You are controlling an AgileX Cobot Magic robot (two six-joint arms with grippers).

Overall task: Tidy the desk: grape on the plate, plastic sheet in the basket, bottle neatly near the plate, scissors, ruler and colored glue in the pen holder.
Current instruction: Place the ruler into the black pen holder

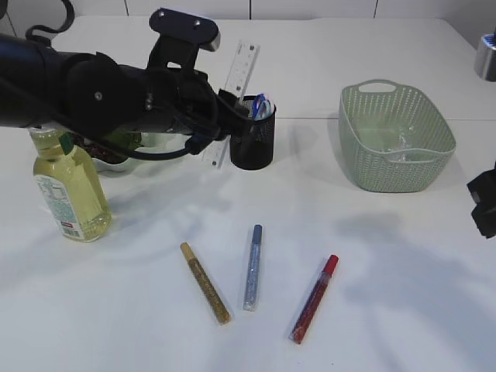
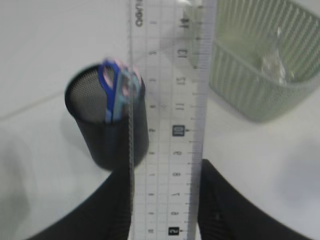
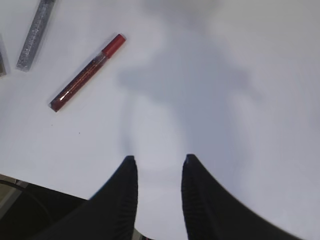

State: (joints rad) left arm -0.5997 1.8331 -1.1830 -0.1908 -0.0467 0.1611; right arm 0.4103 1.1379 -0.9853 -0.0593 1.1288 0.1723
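Observation:
My left gripper [image 2: 165, 167] is shut on the clear ruler [image 2: 170, 100], held lengthwise beside and above the black mesh pen holder [image 2: 107, 135]. Blue-handled scissors [image 2: 114, 87] stand in the holder. From outside, the ruler [image 1: 242, 66] tilts up over the pen holder [image 1: 253, 139]. Three colored glue sticks lie on the table: gold [image 1: 206, 283], silver [image 1: 253, 267] and red [image 1: 315, 299]. My right gripper [image 3: 159, 157] is open and empty over bare table, right of the red glue [image 3: 87, 72]. The bottle [image 1: 68, 190] stands upright at the left. The plate [image 1: 116, 164] and grape are mostly hidden behind my left arm.
The green basket [image 1: 395, 136] stands at the right with the plastic sheet [image 1: 403, 147] inside. My right arm [image 1: 484, 201] is at the right border.

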